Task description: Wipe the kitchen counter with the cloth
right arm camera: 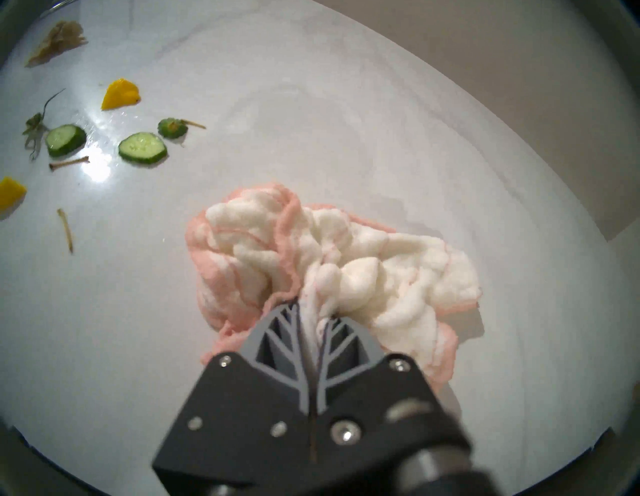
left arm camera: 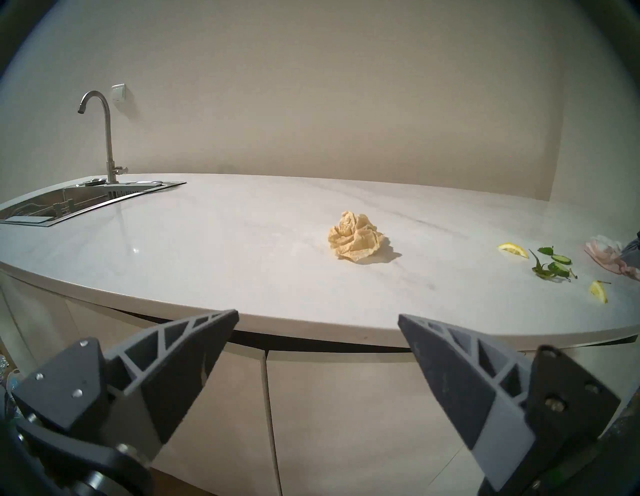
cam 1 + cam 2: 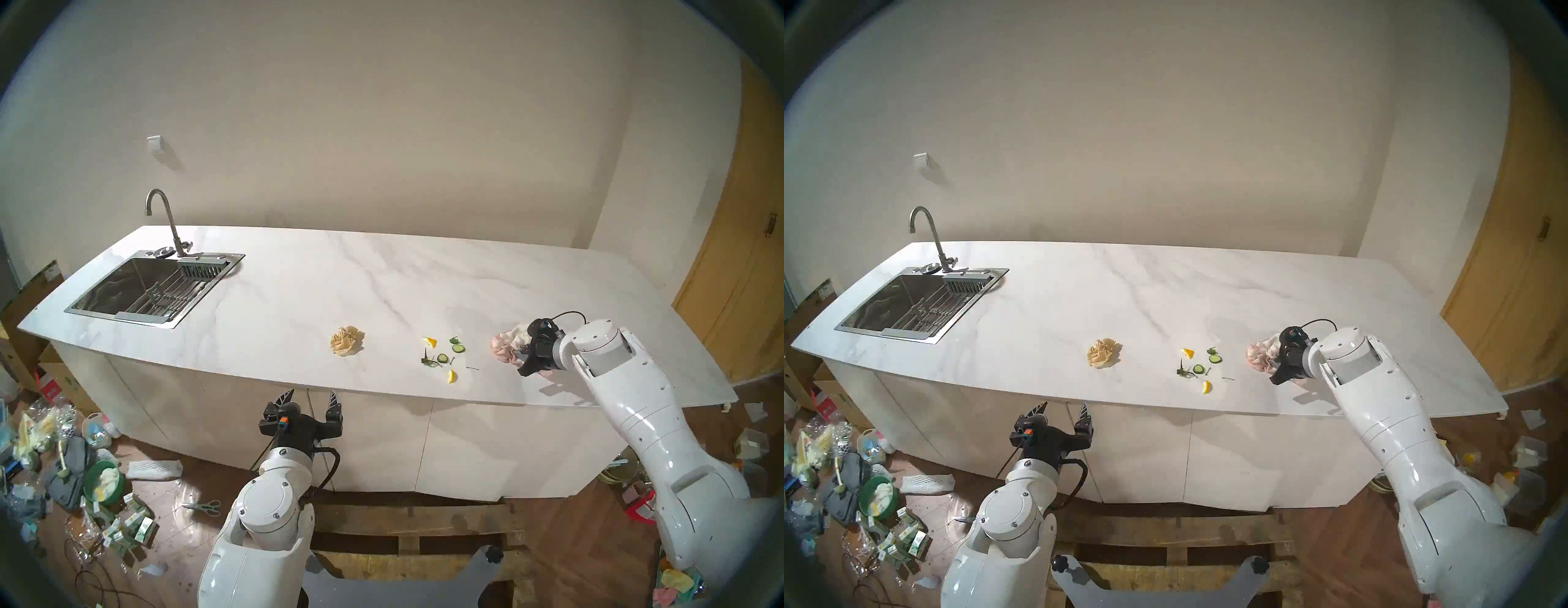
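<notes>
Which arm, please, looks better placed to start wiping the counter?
The right: its pincer is shut on the pink-edged white terry cloth on the white marble counter. The open left pincer hangs before the cabinets.

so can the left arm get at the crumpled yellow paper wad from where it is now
Probably yes: the left tool is open and empty just in front of the counter edge, and the paper wad sits just beyond with nothing between.

The white marble-look worktop [image 3: 322, 288] carries the cloth [image 1: 346, 263], a crumpled white terry towel with pink edging, near its right end.
</notes>
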You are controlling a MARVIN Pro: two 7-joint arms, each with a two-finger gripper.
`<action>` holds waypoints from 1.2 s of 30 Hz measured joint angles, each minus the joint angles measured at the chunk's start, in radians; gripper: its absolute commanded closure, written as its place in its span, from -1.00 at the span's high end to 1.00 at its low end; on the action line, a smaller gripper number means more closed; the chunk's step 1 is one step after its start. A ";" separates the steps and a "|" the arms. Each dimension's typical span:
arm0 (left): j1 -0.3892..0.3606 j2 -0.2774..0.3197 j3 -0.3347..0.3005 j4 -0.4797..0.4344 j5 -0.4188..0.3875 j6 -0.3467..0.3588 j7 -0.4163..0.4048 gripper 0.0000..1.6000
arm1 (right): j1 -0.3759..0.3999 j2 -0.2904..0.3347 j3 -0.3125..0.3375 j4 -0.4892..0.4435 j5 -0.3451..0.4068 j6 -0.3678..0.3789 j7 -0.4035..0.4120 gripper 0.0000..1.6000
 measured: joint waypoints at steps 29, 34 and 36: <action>0.000 0.001 0.000 0.000 0.000 0.000 0.000 1.00 | -0.279 0.076 -0.019 -0.425 -0.019 0.085 -0.013 -1.00; 0.000 0.001 0.000 0.000 0.000 0.000 0.000 1.00 | -0.295 0.034 -0.039 -0.449 -0.032 0.113 -0.108 -1.00; 0.000 0.001 0.000 0.000 0.000 0.000 0.000 1.00 | -0.295 0.014 -0.054 -0.452 -0.034 0.126 -0.153 -1.00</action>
